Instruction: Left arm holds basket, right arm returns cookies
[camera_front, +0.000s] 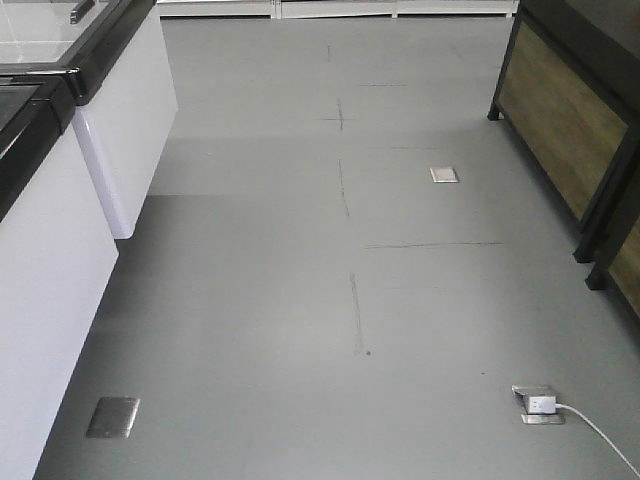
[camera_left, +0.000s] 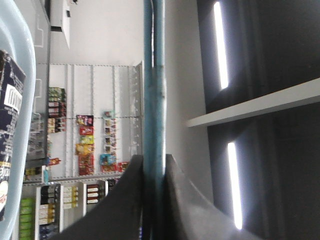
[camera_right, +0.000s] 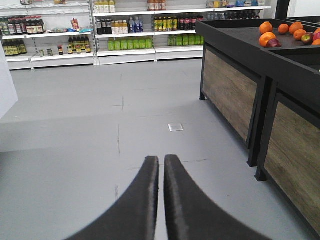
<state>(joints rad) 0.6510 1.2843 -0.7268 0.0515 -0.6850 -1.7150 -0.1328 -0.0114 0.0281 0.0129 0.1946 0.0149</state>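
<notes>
Wide grey floor (camera_front: 300, 300) fills the front view, and neither arm shows there. On the left stand tall white chest freezers with black rims (camera_front: 50, 280); on the right is a black-framed, wood-panelled display stand (camera_front: 560, 120). At the far wall in the right wrist view run long white store shelves stocked with bottles (camera_right: 125, 30).

Over to the left wrist camera (its picture is turned on its side). The light blue plastic shopping basket (camera_left: 25, 75) curves along the left edge, and its darker blue hoop handle (camera_left: 154, 100) runs straight through the middle of the picture. The wide black left gripper (camera_left: 153, 165) is clamped on that handle, one finger pressed to each side of the bar.

The black right gripper (camera_right: 161, 162) hangs above the floor, its two fingers drawn together with only a thin slit between them and nothing held.

And the cookies: the tall dark navy cardboard box (camera_left: 7, 135) sits inside the basket at the far left edge, white barcode label showing, partly cut off by the frame.

Smaller still, a pile of oranges (camera_right: 272, 35) sits on top of the stand, far right, and a metal floor socket with a white plug (camera_front: 538, 404) lies near right.
</notes>
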